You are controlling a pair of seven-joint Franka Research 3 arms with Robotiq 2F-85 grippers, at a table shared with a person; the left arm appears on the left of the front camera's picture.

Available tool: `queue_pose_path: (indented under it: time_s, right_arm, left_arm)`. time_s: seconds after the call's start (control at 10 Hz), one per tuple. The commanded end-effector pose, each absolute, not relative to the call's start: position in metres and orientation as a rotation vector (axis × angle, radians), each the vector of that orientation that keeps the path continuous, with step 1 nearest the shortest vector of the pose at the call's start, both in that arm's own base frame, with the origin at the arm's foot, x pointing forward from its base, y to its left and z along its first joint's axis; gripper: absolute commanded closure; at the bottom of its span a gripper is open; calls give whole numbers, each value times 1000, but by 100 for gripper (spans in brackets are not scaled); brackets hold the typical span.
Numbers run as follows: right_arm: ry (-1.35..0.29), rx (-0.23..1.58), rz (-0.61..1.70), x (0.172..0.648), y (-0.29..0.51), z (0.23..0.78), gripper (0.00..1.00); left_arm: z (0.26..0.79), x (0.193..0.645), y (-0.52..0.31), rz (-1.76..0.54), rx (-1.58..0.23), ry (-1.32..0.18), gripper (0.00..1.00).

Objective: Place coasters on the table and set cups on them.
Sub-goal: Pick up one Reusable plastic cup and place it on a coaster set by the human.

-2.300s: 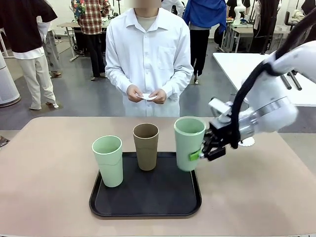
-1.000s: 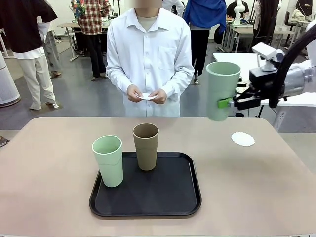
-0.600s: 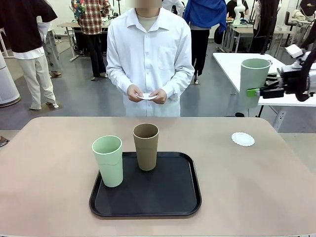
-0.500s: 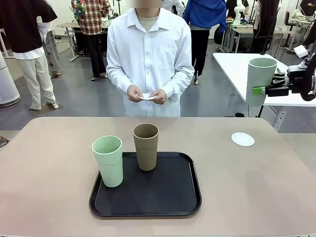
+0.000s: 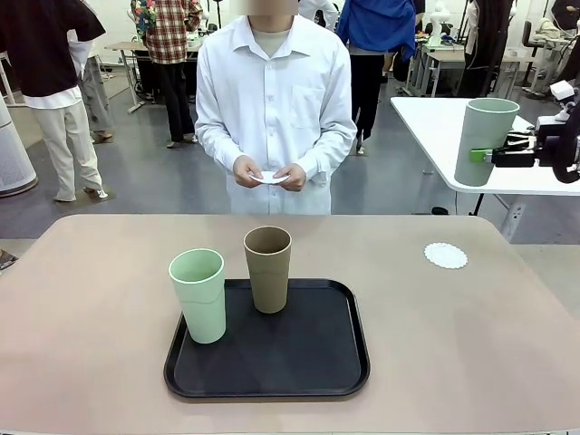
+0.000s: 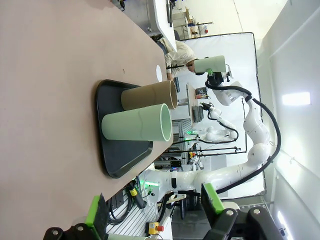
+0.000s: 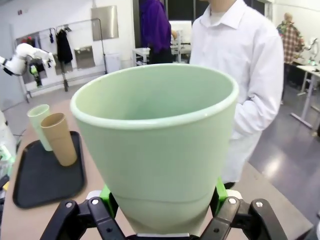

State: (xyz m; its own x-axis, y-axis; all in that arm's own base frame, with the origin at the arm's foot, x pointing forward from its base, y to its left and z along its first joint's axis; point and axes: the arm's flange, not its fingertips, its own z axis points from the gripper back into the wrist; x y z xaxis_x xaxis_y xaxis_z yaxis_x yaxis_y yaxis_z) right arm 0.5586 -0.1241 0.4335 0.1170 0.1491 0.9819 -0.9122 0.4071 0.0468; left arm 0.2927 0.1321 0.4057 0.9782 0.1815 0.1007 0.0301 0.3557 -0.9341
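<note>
My right gripper (image 5: 482, 156) is shut on a mint green cup (image 5: 487, 136), holding it upright in the air past the table's far right corner. In the right wrist view this cup (image 7: 160, 145) sits between the green pads (image 7: 106, 194). One white coaster (image 5: 446, 256) lies on the beige table (image 5: 471, 344), below and left of the held cup. A second mint cup (image 5: 199, 294) and a brown cup (image 5: 268, 269) stand on the black tray (image 5: 299, 367). My left gripper (image 6: 152, 210) is open and bare, well back from the tray (image 6: 125, 155).
A person in a white shirt (image 5: 272, 91) stands at the far edge, holding a white coaster (image 5: 270, 178) in both hands. A white table (image 5: 435, 127) stands behind the held cup. Other people stand farther back in the room.
My right gripper lifted the mint cup off the tray's right side, then carried it up and right, past the coaster to the table's far right.
</note>
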Motion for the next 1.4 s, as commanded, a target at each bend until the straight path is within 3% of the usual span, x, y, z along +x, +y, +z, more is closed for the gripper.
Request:
queue_pose_path:
  time_s: [0.0,0.8,1.3]
  right_arm:
    - [-1200,896,862,560,-118,433,16]
    - [-1174,864,904,556,-120,429,16]
    - [-1078,990,954,573,-145,333,16]
  left_arm:
    - [406,292,133,91,-1223,-215,0]
    - [406,292,133,91,-1223,-215,0]
    - [406,292,133,91,-1223,-215,0]
